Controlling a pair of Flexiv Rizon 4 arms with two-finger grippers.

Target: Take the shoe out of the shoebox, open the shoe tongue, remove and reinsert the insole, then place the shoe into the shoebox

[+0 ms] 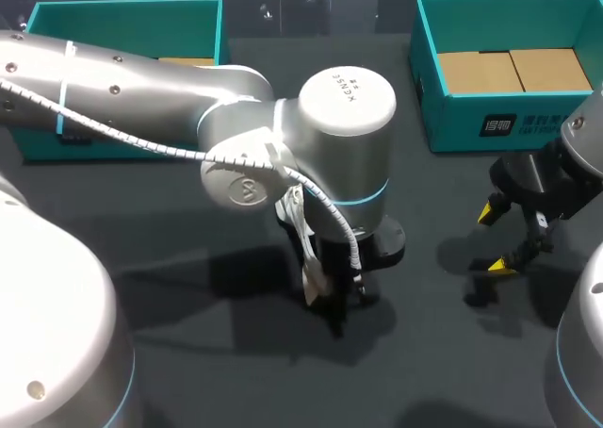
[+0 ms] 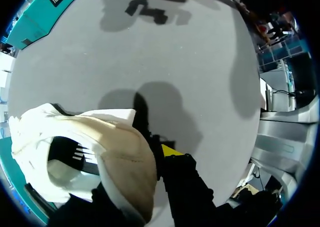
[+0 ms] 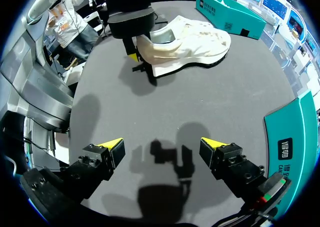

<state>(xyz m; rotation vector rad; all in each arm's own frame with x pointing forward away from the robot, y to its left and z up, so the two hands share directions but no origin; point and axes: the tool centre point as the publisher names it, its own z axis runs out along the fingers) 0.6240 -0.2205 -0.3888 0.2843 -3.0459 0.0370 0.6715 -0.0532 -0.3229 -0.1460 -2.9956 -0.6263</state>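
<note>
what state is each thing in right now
shoe: out of the box, heel held
left gripper: fingers shut on shoe heel
right gripper: fingers open, empty
right shoebox: open, cardboard inside
left shoebox: open, inside mostly hidden

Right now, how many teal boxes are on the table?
2. The left box stands at the table's far left corner, partly behind my left arm. The right box stands at the far right corner. I see no others.

Silver rounded left arm point(image 1: 151, 93) with teal joint rings and a white spiral cable point(image 1: 122, 136), black right tool point(image 3: 161, 143) tipped yellow.
</note>
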